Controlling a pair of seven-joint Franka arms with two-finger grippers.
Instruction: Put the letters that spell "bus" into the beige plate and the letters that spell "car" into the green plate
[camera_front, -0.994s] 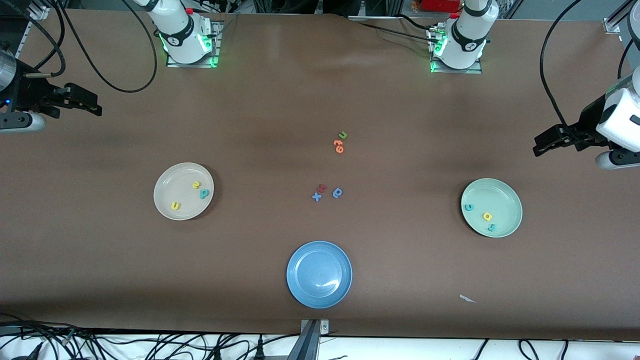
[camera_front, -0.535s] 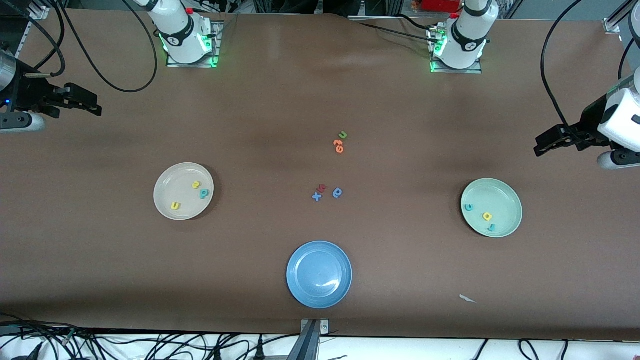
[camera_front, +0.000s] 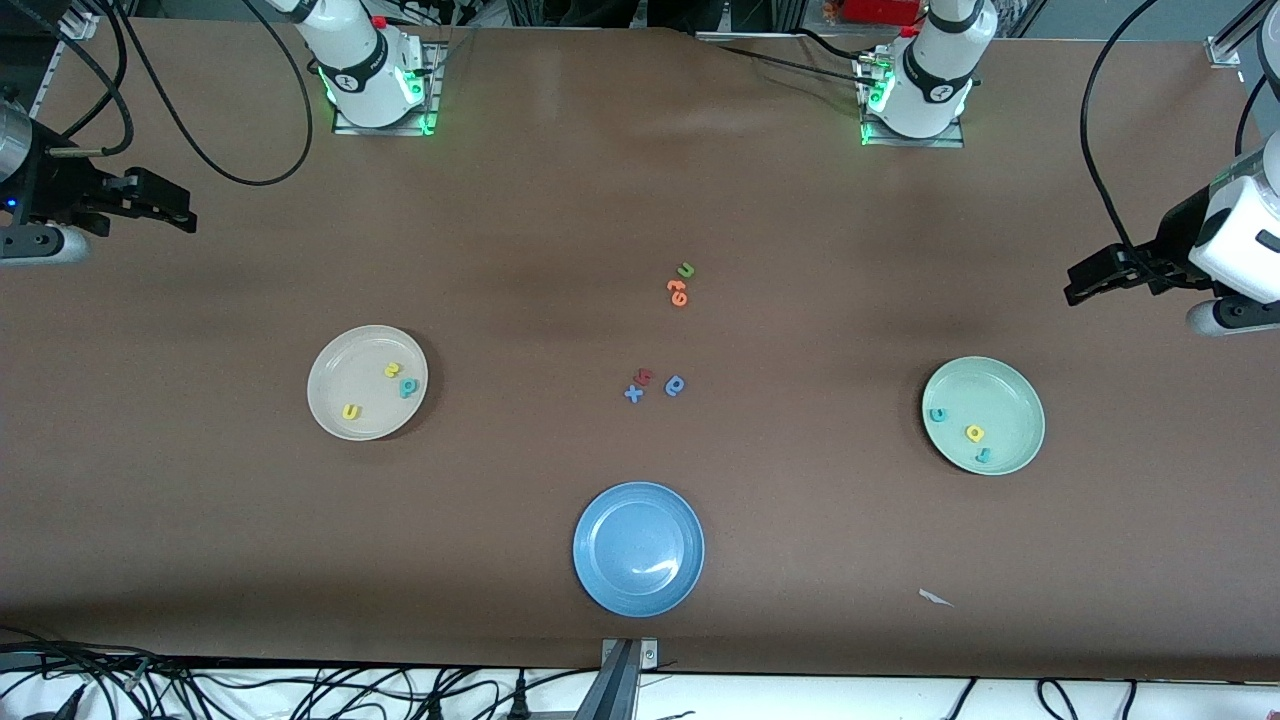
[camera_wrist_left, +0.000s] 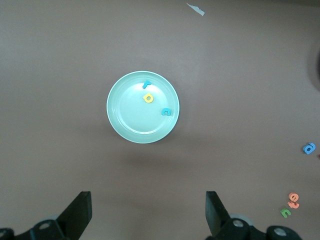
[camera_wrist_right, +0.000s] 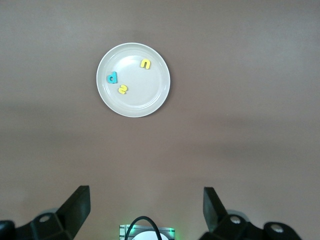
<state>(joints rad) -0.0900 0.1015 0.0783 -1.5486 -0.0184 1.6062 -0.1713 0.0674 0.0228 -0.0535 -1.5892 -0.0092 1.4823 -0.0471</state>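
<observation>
The beige plate (camera_front: 340, 370) holds a yellow s (camera_front: 391, 370), a teal b (camera_front: 408, 387) and a yellow u (camera_front: 351, 411). In the green plate (camera_front: 1005, 400) lie a teal c (camera_front: 938, 414), a yellow a (camera_front: 975, 433) and a teal r (camera_front: 983, 455). My left gripper (camera_front: 1078, 285) hangs open and empty over bare table at the left arm's end, the green plate (camera_wrist_left: 125, 112) showing in its wrist view. My right gripper (camera_front: 182, 208) is open and empty over bare table at the right arm's end, with the beige plate (camera_wrist_right: 145, 97) in its view.
A blue plate (camera_front: 638, 549) stands nearest the front camera, mid-table. Loose letters lie in the middle: a green u (camera_front: 685, 270), orange letters (camera_front: 677, 292), a red letter (camera_front: 644, 376), a blue x (camera_front: 633, 394) and a blue round letter (camera_front: 675, 385). A paper scrap (camera_front: 935, 598) lies near the front edge.
Both grippers have drifted very slightly, still open. Plates and letters have not moved.
</observation>
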